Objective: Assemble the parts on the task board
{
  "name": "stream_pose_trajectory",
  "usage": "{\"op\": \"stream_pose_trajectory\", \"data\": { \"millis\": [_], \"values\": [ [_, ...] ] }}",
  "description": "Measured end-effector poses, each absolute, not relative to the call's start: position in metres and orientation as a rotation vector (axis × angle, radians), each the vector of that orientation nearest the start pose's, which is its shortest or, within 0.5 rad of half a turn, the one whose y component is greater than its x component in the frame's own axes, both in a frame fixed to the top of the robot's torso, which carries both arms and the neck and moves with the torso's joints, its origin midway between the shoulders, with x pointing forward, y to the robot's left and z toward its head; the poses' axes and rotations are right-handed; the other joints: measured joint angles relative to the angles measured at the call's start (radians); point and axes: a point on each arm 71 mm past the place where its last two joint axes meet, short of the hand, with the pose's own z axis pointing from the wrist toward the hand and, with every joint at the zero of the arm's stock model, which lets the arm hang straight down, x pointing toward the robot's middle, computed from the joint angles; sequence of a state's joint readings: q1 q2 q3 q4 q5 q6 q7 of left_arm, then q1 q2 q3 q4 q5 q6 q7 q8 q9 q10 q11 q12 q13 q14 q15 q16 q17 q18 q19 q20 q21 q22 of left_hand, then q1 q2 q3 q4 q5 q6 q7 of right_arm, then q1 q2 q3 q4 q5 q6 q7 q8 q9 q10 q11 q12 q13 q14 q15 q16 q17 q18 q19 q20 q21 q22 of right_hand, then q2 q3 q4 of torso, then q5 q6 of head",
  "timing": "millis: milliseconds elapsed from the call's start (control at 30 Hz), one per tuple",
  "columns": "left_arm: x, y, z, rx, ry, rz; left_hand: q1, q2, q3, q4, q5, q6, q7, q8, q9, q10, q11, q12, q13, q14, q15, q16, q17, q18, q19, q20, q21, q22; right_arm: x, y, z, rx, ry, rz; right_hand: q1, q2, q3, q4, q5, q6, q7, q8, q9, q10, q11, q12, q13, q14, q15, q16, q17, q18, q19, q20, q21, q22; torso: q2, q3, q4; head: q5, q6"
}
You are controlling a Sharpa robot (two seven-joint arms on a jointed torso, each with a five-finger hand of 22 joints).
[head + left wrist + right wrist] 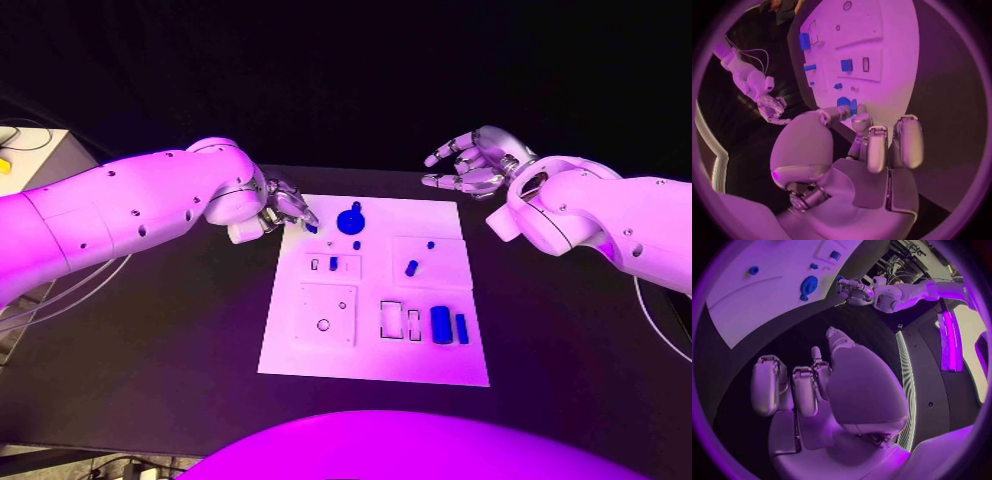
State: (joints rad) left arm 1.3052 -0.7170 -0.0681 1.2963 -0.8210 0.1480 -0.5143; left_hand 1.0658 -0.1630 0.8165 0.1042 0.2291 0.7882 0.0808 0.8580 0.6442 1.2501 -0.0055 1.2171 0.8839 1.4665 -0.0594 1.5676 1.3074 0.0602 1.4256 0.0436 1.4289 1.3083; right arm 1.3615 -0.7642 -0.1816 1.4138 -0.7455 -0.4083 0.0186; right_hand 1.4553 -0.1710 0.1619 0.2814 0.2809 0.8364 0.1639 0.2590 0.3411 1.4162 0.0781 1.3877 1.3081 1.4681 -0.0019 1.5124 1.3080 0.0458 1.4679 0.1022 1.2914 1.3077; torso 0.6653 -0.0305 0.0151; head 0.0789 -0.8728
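The white task board lies in the middle of the table. My left hand hovers at its far left corner and pinches a small blue part between thumb and fingertip. Just beside it stands a round blue knob. My right hand is raised beyond the far right corner, fingers apart, holding nothing. More blue parts sit on the board: a short one, a slanted one and two blocks near the front.
The black table stretches on both sides of the board. A pale box with cables stands off the table's far left. Empty recesses mark the board's near left.
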Motion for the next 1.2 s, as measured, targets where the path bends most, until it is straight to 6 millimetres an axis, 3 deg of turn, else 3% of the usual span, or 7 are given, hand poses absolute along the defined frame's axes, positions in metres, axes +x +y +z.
{"op": "stream_pose_trajectory", "data": {
  "millis": [167,267,400,567,700,833,1200],
  "values": [
    [0.514,0.215,-0.200,-0.454,2.313,-0.516,-0.011,-0.003,0.007,-0.002,0.031,0.001,0.001,0.005,0.016,0.008,-0.005,0.003,0.005,-0.001,-0.001,0.000,0.000,0.000,0.002,-0.002,0.006,0.000,0.521,-0.205,-0.162,0.423,1.674,0.922,0.000,0.000,0.000,0.000,0.000,0.000,0.000,0.001,0.000,-0.006,0.000,-0.012,0.000,0.000,0.000,-0.010,0.000,0.003,-0.010,0.002,-0.027,0.000,-0.001,-0.0004,0.0018,0.001,0.000],
    [0.505,0.213,-0.203,-0.447,2.301,-0.518,-0.014,-0.006,0.008,-0.002,0.041,0.001,0.000,0.005,0.021,0.013,-0.009,0.003,0.011,0.002,-0.005,0.000,0.000,0.000,0.006,-0.006,0.011,0.000,0.523,-0.206,-0.162,0.423,1.670,0.920,-0.002,-0.002,0.022,0.001,0.000,-0.010,-0.003,0.008,0.002,-0.116,-0.001,-0.152,-0.064,-0.002,-0.002,-0.116,-0.034,0.055,-0.096,0.000,-0.232,-0.022,-0.002,-0.0006,0.0028,0.003,0.000],
    [0.496,0.211,-0.206,-0.432,2.281,-0.509,-0.015,-0.007,0.008,-0.002,0.042,0.003,-0.001,0.005,0.022,0.019,-0.009,0.007,0.015,0.002,-0.005,0.000,0.000,0.000,0.013,-0.006,0.014,0.000,0.524,-0.207,-0.162,0.424,1.662,0.924,-0.001,-0.021,0.078,0.003,0.000,-0.026,-0.003,0.016,0.009,-0.349,0.009,-0.563,-0.429,-0.147,0.004,-0.526,-0.425,0.126,-0.289,-0.001,-0.759,-0.294,-0.005,-0.0006,0.0042,0.005,0.000],
    [0.488,0.209,-0.211,-0.409,2.259,-0.484,-0.016,-0.009,0.008,-0.002,0.042,0.006,0.000,0.005,0.022,0.019,-0.009,0.007,0.018,0.002,-0.005,0.000,0.000,0.000,0.013,-0.006,0.014,0.000,0.526,-0.209,-0.162,0.432,1.647,0.939,-0.021,-0.054,0.165,0.001,0.000,-0.036,0.008,0.023,0.013,-0.431,0.023,-0.842,-0.694,-0.282,0.034,-0.903,-0.629,0.126,-0.375,0.034,-1.007,-0.489,-0.009,-0.0011,0.0067,0.006,0.000],
    [0.484,0.208,-0.215,-0.389,2.248,-0.461,-0.018,-0.010,0.008,-0.002,0.047,0.011,-0.003,0.006,0.021,0.028,-0.010,0.011,0.024,-0.002,-0.008,0.000,0.000,0.000,0.015,-0.008,0.017,0.000,0.528,-0.209,-0.162,0.443,1.636,0.957,-0.037,-0.070,0.232,-0.006,0.004,-0.028,0.030,0.019,0.009,-0.439,0.058,-1.035,-0.918,-0.402,0.084,-1.127,-0.734,0.126,-0.465,0.083,-1.162,-0.640,-0.011,-0.0012,0.0082,0.007,0.000],
    [0.482,0.206,-0.219,-0.368,2.243,-0.438,-0.024,-0.016,0.008,-0.002,0.048,0.012,-0.003,0.011,0.021,0.035,-0.011,0.017,0.033,-0.002,-0.008,0.000,0.000,0.000,0.019,-0.007,0.022,0.000,0.529,-0.208,-0.163,0.452,1.628,0.976,-0.046,-0.079,0.253,-0.029,0.004,-0.021,0.047,-0.010,-0.003,-0.415,0.078,-1.126,-1.074,-0.433,0.115,-1.258,-0.817,0.126,-0.487,0.119,-1.226,-0.781,-0.013,-0.0012,0.0088,0.009,0.000],
    [0.479,0.196,-0.229,-0.303,2.264,-0.380,-0.032,-0.024,0.012,-0.001,0.059,0.019,-0.007,0.011,0.021,0.039,-0.014,0.017,0.037,0.002,-0.012,0.000,0.000,0.000,0.024,-0.009,0.022,0.000,0.530,-0.207,-0.162,0.469,1.606,1.016,-0.071,-0.055,0.232,-0.097,0.004,-0.040,0.040,-0.072,-0.020,-0.427,0.102,-1.237,-1.242,-0.483,0.153,-1.402,-0.961,0.126,-0.601,0.164,-1.228,-1.037,-0.013,-0.0012,0.0086,0.010,0.000]
  ]
}}
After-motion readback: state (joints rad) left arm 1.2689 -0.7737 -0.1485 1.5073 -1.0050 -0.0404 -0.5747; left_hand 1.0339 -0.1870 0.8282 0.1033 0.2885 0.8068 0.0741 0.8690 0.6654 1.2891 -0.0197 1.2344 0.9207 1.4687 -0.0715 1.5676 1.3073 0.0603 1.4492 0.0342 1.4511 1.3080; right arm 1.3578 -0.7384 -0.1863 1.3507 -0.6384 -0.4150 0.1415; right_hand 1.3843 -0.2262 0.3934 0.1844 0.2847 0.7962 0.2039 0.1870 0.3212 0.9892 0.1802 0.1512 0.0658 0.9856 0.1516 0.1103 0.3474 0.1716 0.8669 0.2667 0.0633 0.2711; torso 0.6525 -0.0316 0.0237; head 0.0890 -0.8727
